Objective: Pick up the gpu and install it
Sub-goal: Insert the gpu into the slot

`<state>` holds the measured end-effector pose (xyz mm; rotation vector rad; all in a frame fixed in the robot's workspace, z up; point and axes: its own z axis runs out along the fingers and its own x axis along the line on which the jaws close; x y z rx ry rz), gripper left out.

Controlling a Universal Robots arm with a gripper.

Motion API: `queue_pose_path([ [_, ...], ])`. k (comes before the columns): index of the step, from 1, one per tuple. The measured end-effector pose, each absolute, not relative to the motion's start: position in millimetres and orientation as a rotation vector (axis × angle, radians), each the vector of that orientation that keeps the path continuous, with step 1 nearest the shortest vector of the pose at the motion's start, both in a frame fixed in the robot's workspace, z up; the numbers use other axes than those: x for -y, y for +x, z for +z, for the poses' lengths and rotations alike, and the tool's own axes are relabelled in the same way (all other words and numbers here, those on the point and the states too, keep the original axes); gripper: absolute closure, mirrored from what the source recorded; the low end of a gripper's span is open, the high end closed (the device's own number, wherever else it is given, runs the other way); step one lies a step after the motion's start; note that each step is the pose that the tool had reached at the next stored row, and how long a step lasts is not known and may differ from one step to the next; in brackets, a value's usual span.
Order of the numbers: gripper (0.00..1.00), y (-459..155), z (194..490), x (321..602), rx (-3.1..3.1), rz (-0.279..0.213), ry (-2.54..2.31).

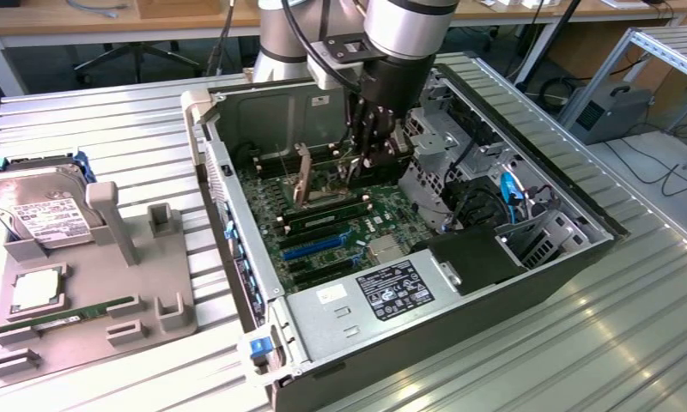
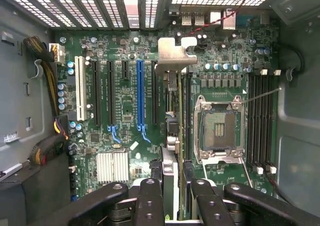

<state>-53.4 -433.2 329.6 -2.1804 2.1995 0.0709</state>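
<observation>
My gripper [image 2: 175, 186] is shut on the gpu [image 2: 173, 55], which I see edge-on in the wrist view. The dark card runs away from the fingers [image 2: 150, 196], and its silvery bracket points at the case's rear slot openings. The card hangs over the green motherboard [image 2: 125, 110], between the blue slot [image 2: 140, 93] with its black neighbour and the empty CPU socket [image 2: 220, 128]. I cannot tell whether its edge touches a slot. In the exterior view the gripper [image 1: 373, 146] reaches down into the open computer case [image 1: 223, 180].
Black and yellow cables [image 2: 47, 80] run along one side of the board. Memory slots [image 2: 260, 118] lie past the socket. A power supply [image 1: 373, 296] fills the case's near end. Outside the case, a grey holder [image 1: 148, 292] carries a hard drive [image 1: 40, 215] and a memory stick [image 1: 75, 313].
</observation>
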Motion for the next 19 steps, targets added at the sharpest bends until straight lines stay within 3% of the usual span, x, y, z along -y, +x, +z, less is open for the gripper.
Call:
queue_pose_path([
  [19,0.73,-56.7,328.9,436.2,-2.2,0.071,-2.18],
])
